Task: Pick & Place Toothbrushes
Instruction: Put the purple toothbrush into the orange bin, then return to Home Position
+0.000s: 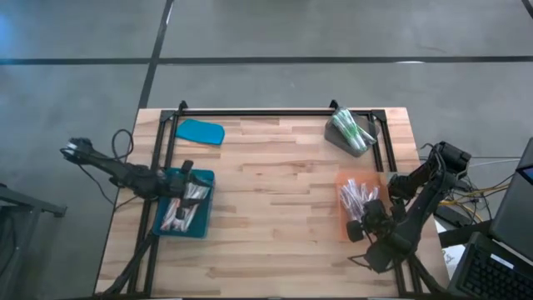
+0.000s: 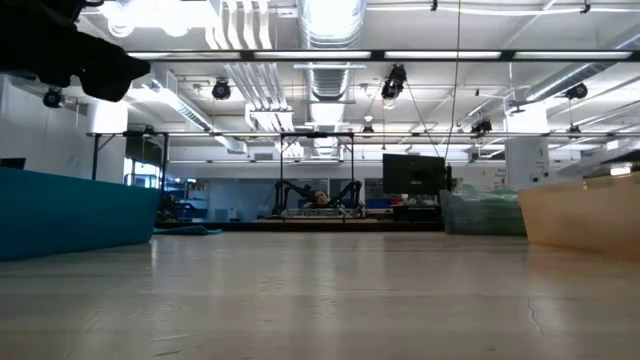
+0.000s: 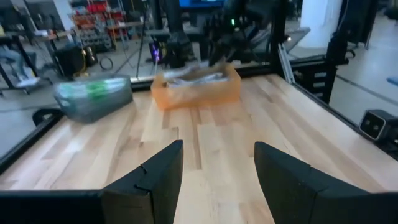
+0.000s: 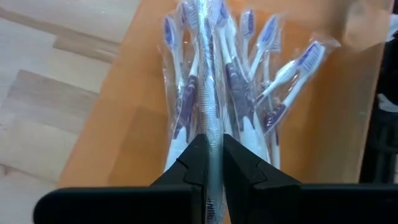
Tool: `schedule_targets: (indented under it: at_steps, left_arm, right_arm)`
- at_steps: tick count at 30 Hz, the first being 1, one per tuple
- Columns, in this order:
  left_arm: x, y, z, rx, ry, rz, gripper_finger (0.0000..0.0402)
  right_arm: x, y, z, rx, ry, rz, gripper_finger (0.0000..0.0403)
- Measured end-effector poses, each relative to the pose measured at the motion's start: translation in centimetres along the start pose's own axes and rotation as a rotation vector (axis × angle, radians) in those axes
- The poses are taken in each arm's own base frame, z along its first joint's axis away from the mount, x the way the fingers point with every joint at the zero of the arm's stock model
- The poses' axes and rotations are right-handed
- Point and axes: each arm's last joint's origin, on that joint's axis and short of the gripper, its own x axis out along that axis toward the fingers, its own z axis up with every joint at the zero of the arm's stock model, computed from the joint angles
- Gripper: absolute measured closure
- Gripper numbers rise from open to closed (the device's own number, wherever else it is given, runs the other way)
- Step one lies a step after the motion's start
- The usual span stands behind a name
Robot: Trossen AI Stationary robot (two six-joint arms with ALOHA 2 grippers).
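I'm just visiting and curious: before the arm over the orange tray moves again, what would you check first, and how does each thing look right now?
1. Right gripper shut on a wrapped toothbrush: ok.
2. Only one toothbrush pinched: cannot tell.
3. Toothbrush lifted free of the pile in the orange tray: cannot tell.
4. Left gripper open and empty, above the blue tray: ok.
5. Bare wooden table between the trays, nothing in the way: ok.
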Motion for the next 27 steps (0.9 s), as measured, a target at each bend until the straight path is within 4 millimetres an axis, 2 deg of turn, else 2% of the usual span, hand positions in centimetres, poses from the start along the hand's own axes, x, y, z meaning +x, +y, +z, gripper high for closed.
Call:
schedule_targets:
  at_steps: [8,12,27]
  left_arm:
    - [-0.6,0.5,-1.0,0.009,-0.049,0.04,0.0199]
    - [-0.4,0.8,-1.9,0.007,-0.016,0.075,0.0199]
    - [-0.1,2.3,-2.7,0.012,0.01,0.166,0.0199]
  right_arm:
    - [2.3,-0.6,-0.5,-0.003,-0.007,-0.003,0.0382]
    - [3.1,-0.6,-0.8,-0.001,-0.023,0.026,0.0368]
    - [4.0,-0.7,-0.5,-0.006,-0.1,0.077,0.0228]
